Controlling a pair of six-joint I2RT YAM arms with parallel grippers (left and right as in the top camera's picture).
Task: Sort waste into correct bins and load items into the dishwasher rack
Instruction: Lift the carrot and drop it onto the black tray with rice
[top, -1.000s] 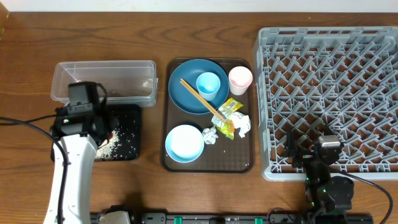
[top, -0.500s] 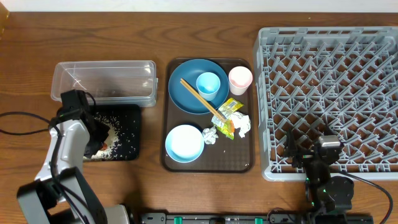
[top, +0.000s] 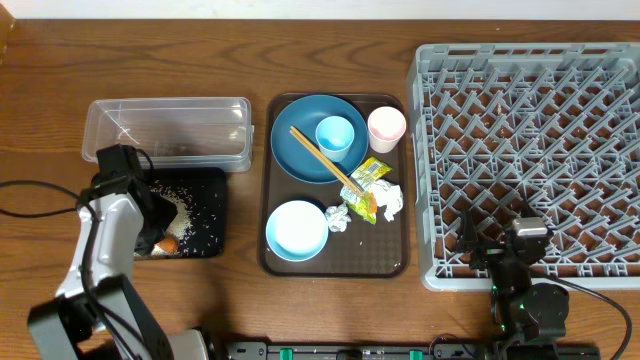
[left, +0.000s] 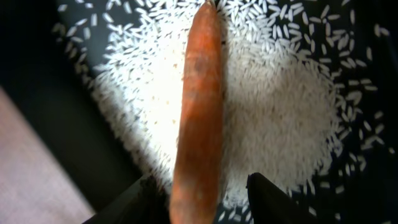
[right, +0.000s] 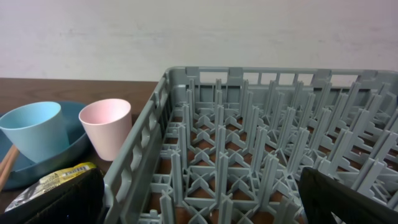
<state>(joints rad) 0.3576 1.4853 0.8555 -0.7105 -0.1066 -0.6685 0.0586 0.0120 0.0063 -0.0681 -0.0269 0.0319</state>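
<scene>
Your L gripper (left: 196, 200) straddles near end of orange stick (left: 199, 106), jaws half-wide, not pinching; stick's long axis runs straight ahead over rice (left: 273, 118).

The desk (top: 300, 45) is brown wood with visible grain and a soft sheen. The dishwasher rack (top: 530, 150) is matt grey moulded plastic. The clear plastic tub (top: 165, 125) is transparent and glossy, and the black tray (top: 218, 240) beside it looks dark and dull. The loose white rice grains (left: 280, 106) are matt, and the orange stick (left: 200, 112) has a smooth, faintly mottled skin. The brown serving tray (top: 335, 262) is smooth. The dark-blue plate (top: 300, 150), pale-blue bowl (top: 296, 230), light-blue cup (right: 31, 130) and pinkish-white cup (right: 109, 127) are smooth and satiny. The chopsticks (top: 325, 160) are bare wood, the napkin (top: 390, 200) is crumpled paper, and the wrapper (top: 368, 178) is shiny film.
</scene>
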